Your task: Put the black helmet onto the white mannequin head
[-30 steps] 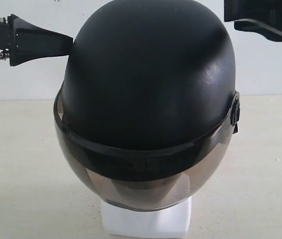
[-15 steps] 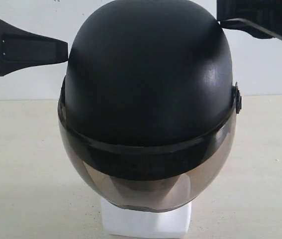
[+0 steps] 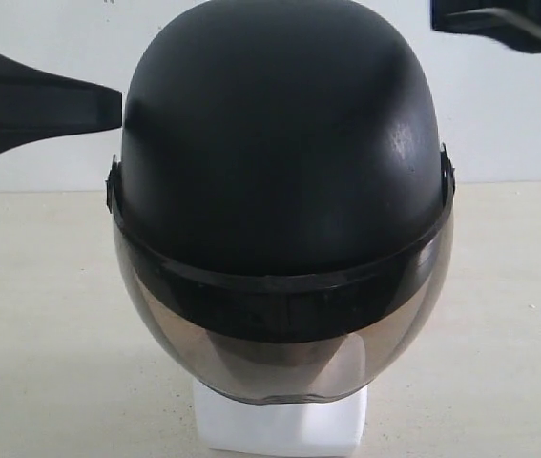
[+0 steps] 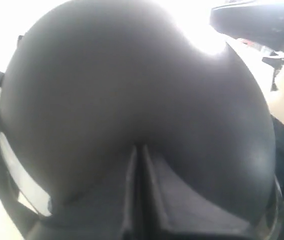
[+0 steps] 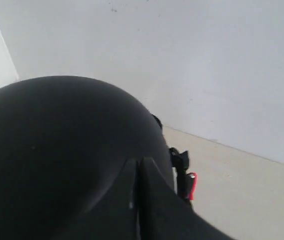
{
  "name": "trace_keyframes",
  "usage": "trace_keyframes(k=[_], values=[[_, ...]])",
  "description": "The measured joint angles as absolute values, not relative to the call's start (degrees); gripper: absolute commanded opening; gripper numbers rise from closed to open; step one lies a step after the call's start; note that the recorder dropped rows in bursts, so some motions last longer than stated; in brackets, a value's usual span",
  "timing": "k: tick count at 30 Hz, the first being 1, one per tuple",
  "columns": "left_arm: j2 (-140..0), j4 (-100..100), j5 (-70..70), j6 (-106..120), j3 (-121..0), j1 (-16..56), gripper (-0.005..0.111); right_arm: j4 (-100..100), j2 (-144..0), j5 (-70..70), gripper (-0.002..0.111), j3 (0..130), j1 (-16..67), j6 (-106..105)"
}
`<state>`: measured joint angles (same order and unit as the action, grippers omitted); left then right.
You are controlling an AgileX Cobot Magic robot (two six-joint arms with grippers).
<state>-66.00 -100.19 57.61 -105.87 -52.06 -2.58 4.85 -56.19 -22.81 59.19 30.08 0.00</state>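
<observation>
The black helmet (image 3: 280,162) sits over the white mannequin head, with its smoky visor (image 3: 280,358) down over the face. Only the head's white neck base (image 3: 280,427) shows clearly. My left gripper (image 3: 117,105) is shut with nothing in it, its tip level with the helmet's upper left side and right at the shell. In the left wrist view its tip (image 4: 139,148) points at the shell (image 4: 131,85). My right gripper (image 3: 442,19) is shut and empty, above the helmet's upper right. In the right wrist view its tip (image 5: 137,161) hovers over the dome (image 5: 56,140).
The head stands on a beige tabletop (image 3: 31,315) with a white wall (image 3: 518,114) behind it. A black strap buckle with a red tab (image 5: 191,183) hangs at the helmet's side in the right wrist view.
The helmet has turned a little on the head and now faces squarely forward. My left gripper drew back leftward and slightly down; the right gripper lifted up and away.
</observation>
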Motion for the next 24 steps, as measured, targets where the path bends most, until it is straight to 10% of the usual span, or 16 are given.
trace_keyframes(k=[9,24], values=[[-53.5,-100.4,40.9,-105.3,-50.7,-2.6,0.004,-33.2,-41.8,-31.2,0.0,55.4,30.1,26.8],[-22.7,-99.0,15.8,-102.8,-19.1,-2.6,0.004,-37.5,-7.1,-13.8,0.0,24.8,30.2,32.5]])
